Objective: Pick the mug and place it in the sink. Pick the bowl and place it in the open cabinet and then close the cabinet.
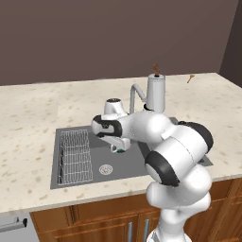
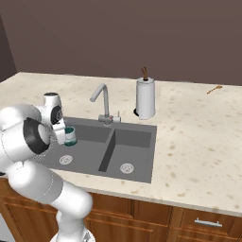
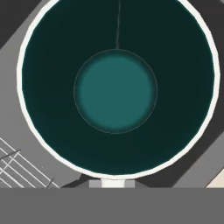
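I can't make out any readable text, labels, brands or numbers on anything from here.

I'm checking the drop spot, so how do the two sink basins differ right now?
The left basin has the mug hanging over it in the shut gripper; nothing hangs over the right basin. The left basin holds a wire rack; the right basin shows just bare floor. Both are dark grey, rectangular, with a round steel drain.
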You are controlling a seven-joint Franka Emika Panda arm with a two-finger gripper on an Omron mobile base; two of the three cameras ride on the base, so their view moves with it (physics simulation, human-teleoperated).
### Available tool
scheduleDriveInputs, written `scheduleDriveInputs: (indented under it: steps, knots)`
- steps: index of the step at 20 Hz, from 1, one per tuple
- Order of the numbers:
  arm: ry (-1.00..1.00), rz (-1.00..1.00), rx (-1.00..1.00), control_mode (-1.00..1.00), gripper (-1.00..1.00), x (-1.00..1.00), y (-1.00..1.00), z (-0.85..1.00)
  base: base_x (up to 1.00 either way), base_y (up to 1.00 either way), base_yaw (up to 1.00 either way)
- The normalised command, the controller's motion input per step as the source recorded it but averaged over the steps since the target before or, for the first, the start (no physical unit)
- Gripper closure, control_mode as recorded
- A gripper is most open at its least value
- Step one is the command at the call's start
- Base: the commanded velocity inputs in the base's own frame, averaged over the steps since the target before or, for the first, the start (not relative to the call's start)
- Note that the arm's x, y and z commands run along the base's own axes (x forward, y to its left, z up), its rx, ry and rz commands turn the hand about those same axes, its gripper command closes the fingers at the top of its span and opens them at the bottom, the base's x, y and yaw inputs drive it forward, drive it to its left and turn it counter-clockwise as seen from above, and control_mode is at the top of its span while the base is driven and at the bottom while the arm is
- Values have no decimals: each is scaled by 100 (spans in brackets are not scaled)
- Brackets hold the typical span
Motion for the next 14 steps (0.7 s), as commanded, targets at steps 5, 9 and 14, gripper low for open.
scheduleDriveInputs:
  steps: [5,9,14]
  knots:
    - [0,-1,0,-100,100,0,-1,-23,0,0,0]
    - [0,0,0,-100,100,0,-10,-20,0,0,0]
    - [0,0,0,-100,100,0,-11,-20,0,0,0]
